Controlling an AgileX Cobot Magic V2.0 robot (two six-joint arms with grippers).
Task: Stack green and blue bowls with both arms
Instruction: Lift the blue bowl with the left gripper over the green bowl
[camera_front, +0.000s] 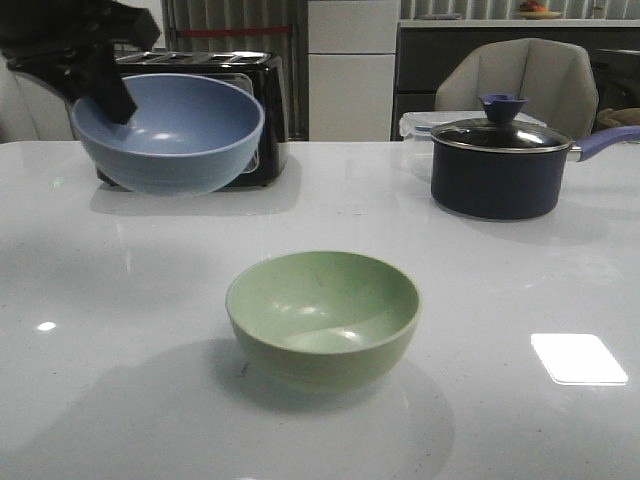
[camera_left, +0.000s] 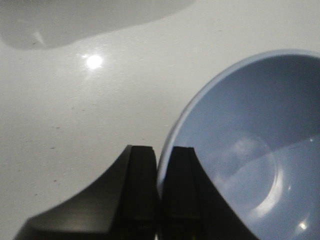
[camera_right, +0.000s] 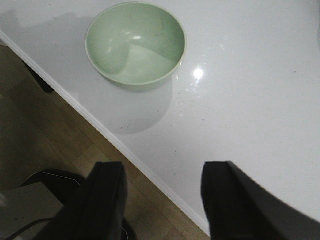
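Green bowl (camera_front: 322, 315) sits upright near centre of white table (camera_front: 500, 290), empty, ready to receive. Blue bowl (camera_front: 168, 131) held aloft far left, tilted, rim pinched by left gripper (camera_left: 159, 192). Right gripper (camera_right: 162, 192) partly open, idle near edge.

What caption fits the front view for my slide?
Left claw holds the blue bowl aloft by its rim; green bowl waits on the table.

No text can be read anywhere (no labels or numbers).
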